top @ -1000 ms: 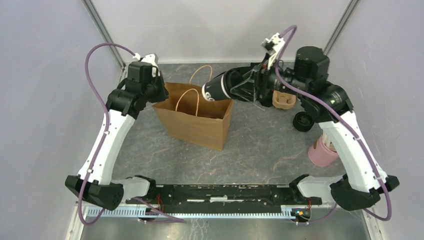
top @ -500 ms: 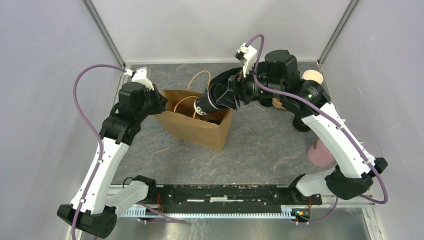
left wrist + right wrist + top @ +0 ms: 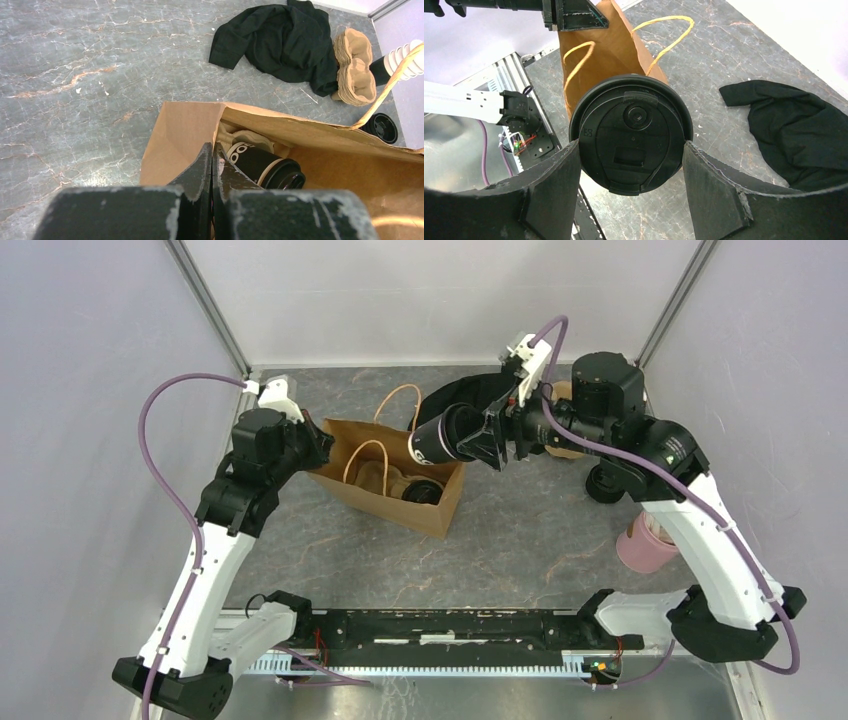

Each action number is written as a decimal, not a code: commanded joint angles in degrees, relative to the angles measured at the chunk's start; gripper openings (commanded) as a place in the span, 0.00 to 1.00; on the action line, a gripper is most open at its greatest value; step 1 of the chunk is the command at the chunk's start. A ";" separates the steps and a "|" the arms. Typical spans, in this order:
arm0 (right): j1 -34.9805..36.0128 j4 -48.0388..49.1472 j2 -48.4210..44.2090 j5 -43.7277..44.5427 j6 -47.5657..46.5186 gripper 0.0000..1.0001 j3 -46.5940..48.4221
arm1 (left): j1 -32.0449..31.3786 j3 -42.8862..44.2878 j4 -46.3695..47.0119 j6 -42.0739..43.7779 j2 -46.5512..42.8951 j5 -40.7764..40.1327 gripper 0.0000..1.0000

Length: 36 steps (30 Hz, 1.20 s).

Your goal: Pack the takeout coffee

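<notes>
One capped cup lies inside paper bag, toward bag's right end. Second cup gripped by wide-spread right gripper above bag's right rim. Left gripper closed at bag's left rim. Next: cup to be lowered through mouth, then released.

Two lidded black cups, one paper bag, one black cloth.

Paper bag: plain kraft brown, tan handles.
Lidded cup: black, as is its lid.
Second cup: black, white lettering.
Table: grey marbling, rust veins.
Cloth: black.
Container: pink.
</notes>
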 commanded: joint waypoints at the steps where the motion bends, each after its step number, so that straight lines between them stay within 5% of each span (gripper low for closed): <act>1: 1.36 4.55 2.04 -1.48 1.11 0.00 -2.17 | 0.16 -0.85 2.85 -3.91 -1.54 1.18 0.02; 9: 8.89 9.55 6.99 -1.78 5.48 0.00 0.82 | 0.16 -1.95 2.09 -6.20 -1.27 0.59 0.02; 16: 12.48 17.94 2.07 -0.75 10.89 0.00 -9.24 | 0.16 -2.52 1.58 -8.94 -0.26 0.06 0.02; 36: 20.66 11.82 3.38 0.17 1.69 0.00 -7.75 | 0.16 -6.95 8.31 -9.65 -4.20 -0.57 0.02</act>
